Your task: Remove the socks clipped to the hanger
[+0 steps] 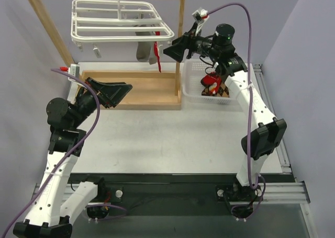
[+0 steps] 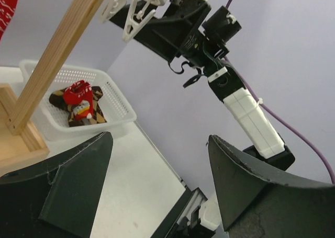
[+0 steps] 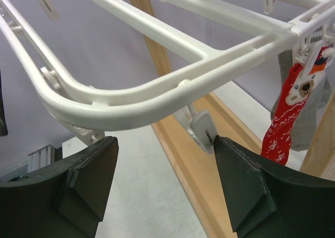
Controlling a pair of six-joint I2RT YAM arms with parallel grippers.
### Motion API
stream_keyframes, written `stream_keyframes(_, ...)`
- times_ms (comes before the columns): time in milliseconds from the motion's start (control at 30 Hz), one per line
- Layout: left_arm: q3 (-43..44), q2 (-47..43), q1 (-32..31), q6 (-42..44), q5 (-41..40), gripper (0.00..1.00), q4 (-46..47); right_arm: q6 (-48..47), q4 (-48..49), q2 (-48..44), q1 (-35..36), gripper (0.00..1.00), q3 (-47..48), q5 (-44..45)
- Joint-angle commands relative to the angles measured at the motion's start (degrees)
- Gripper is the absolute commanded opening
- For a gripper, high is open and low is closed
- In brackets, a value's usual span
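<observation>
The white hanger (image 1: 120,21) hangs from the wooden rack. At its right front corner a red sock with white pattern (image 1: 157,52) and a grey sock (image 1: 142,49) are clipped. My right gripper (image 1: 171,51) is raised just right of the red sock, open and empty. In the right wrist view the hanger rim (image 3: 157,99) crosses above the right gripper (image 3: 165,144), with the red sock (image 3: 285,123) and grey sock (image 3: 314,107) off to the right. My left gripper (image 1: 127,90) is open and empty, high over the rack's base.
A white basket (image 1: 194,66) right of the rack holds a red sock (image 1: 211,81) and an argyle sock (image 1: 224,91). The wooden rack post (image 1: 181,44) stands between basket and hanger. An empty clip (image 3: 201,131) dangles near my right finger. Purple cables arc over both arms.
</observation>
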Motion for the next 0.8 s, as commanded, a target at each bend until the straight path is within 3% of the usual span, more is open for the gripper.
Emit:
stream_keyframes(0,0.1,-2.72,0.26,4.0,3.35,0.85,-3.95,2.5,8.69,0.86,-0.23,0.69,3.82,-3.0)
stream_keyframes(267,-4.21,-4.75,0.18,5.05,3.61,0.85,-7.11,9.61,16.15,1.13,0.56,0.46,1.54,-4.66)
stream_keyframes(400,-2.1,-5.36,0.18,11.2,0.01,0.85,-17.21,13.4,18.44,1.66,0.74,0.3,2.07,-5.54)
stream_keyframes(500,-3.32,-5.89,0.27,12.09,-2.1,0.85,-20.39,14.63,19.32,1.39,1.79,0.28,1.81,-6.6)
stream_keyframes(767,-15.8,-6.51,0.18,-1.7,-2.27,0.85,-4.41,11.12,15.74,-4.66,6.89,0.25,-6.18,-3.35)
